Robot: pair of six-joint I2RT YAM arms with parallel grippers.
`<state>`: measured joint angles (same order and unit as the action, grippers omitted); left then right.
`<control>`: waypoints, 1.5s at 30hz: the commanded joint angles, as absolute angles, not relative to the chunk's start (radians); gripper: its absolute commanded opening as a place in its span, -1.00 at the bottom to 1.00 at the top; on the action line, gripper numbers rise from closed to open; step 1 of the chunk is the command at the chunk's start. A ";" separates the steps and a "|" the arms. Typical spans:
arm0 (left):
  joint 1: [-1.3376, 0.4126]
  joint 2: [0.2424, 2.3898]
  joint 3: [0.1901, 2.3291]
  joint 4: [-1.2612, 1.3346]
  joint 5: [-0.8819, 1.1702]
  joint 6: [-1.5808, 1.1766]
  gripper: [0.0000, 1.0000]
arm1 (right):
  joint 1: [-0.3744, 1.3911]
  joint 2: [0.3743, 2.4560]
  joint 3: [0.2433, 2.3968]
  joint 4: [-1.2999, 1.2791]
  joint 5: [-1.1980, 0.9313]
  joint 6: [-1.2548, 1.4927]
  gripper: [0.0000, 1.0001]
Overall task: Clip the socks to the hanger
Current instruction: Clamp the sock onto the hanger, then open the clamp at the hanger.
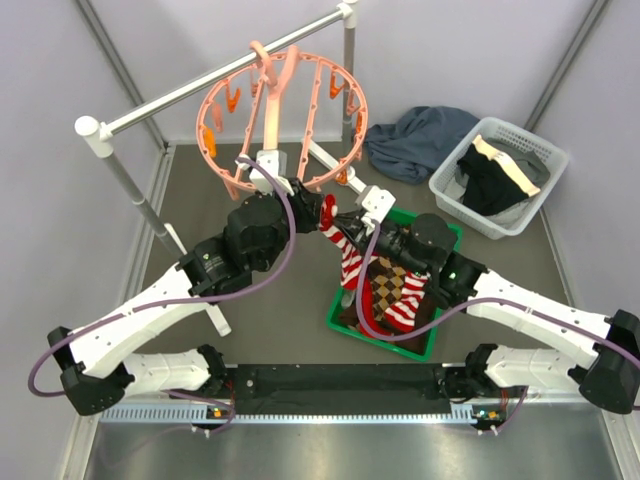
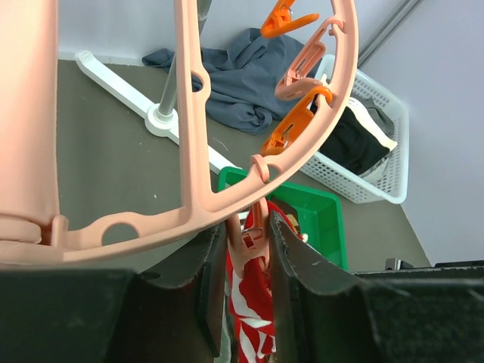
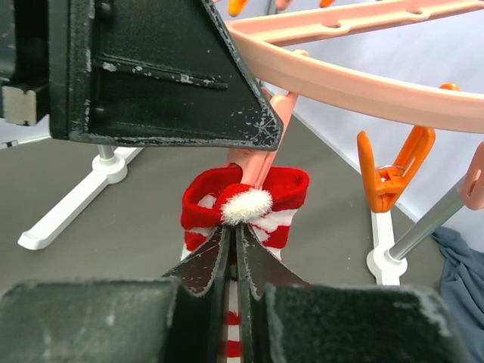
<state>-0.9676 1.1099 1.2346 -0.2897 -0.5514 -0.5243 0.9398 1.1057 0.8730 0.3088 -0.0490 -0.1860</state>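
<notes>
The salmon-pink hanger [image 1: 213, 150] hangs from the rail, with its ring [image 2: 189, 113] filling the left wrist view. My left gripper [image 2: 247, 227] is shut on a pink clip [image 2: 249, 243] under the ring's lower rim, one finger on each side of it. Just to its right, my right gripper [image 3: 235, 227] is shut on the red-and-white striped sock [image 3: 280, 189], below its white pompom. The sock's red cuff is raised to the tip of that clip [image 3: 257, 155]. The rest of the sock [image 1: 352, 262] trails down into a green bin [image 1: 345, 325], where an argyle sock [image 1: 390, 285] lies.
The grey rail [image 1: 200, 90] runs diagonally on grey posts, with white feet [image 3: 68, 208] on the floor. Orange clips [image 3: 389, 178] hang from the ring. A dark blue-grey cloth [image 1: 415, 140] lies at back right beside a white basket [image 1: 445, 185] of black and cream garments.
</notes>
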 commanded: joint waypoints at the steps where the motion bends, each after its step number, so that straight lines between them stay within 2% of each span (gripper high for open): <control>1: -0.980 1.094 1.215 -0.319 -0.468 -0.503 -0.85 | 0.954 1.104 0.942 0.365 -0.041 -0.175 -0.99; 2: -0.980 1.094 1.210 -0.319 -0.474 -0.502 -0.82 | 0.954 1.103 0.943 0.365 -0.041 -0.175 -0.99; 4: -0.980 1.088 1.209 -0.318 -0.479 -0.505 -0.55 | 0.954 1.104 0.945 0.364 -0.040 -0.176 -0.97; 5: -0.980 1.085 1.209 -0.318 -0.482 -0.505 -0.40 | 0.954 1.106 0.946 0.364 -0.040 -0.176 -0.95; 6: -0.980 1.078 1.207 -0.318 -0.485 -0.503 -0.12 | 0.953 1.111 0.950 0.361 -0.043 -0.176 -0.91; 7: -0.980 1.075 1.207 -0.318 -0.489 -0.505 0.03 | 0.954 1.111 0.950 0.359 -0.044 -0.176 -0.78; 9: -0.980 1.063 1.200 -0.319 -0.520 -0.514 0.29 | 0.954 1.115 0.954 0.354 -0.052 -0.170 -0.65; 10: -0.980 1.060 1.197 -0.318 -0.532 -0.518 0.52 | 0.954 1.117 0.953 0.356 -0.052 -0.169 -0.54; 12: -0.979 1.048 1.187 -0.313 -0.567 -0.528 0.67 | 0.954 1.118 0.954 0.357 -0.054 -0.166 -0.45; 13: -0.980 1.045 1.184 -0.311 -0.578 -0.531 0.75 | 0.954 1.120 0.954 0.354 -0.054 -0.167 -0.32; 16: -0.980 1.025 1.172 -0.295 -0.630 -0.529 0.79 | 0.954 1.117 0.951 0.348 -0.040 -0.175 0.03; 20: -0.979 0.986 1.154 -0.278 -0.690 -0.519 0.91 | 0.950 1.115 0.942 0.347 -0.003 -0.187 0.29; 28: -0.947 0.942 1.140 -0.282 -0.796 -0.454 0.94 | 0.835 1.160 0.930 0.446 -0.075 -0.138 0.36; 37: -0.787 0.985 1.131 -0.253 -0.692 -0.426 0.87 | 0.717 1.258 0.982 0.549 -0.162 -0.166 0.43; 45: -0.641 0.997 1.129 -0.233 -0.597 -0.429 0.86 | 0.637 1.267 1.009 0.502 -0.373 -0.158 0.47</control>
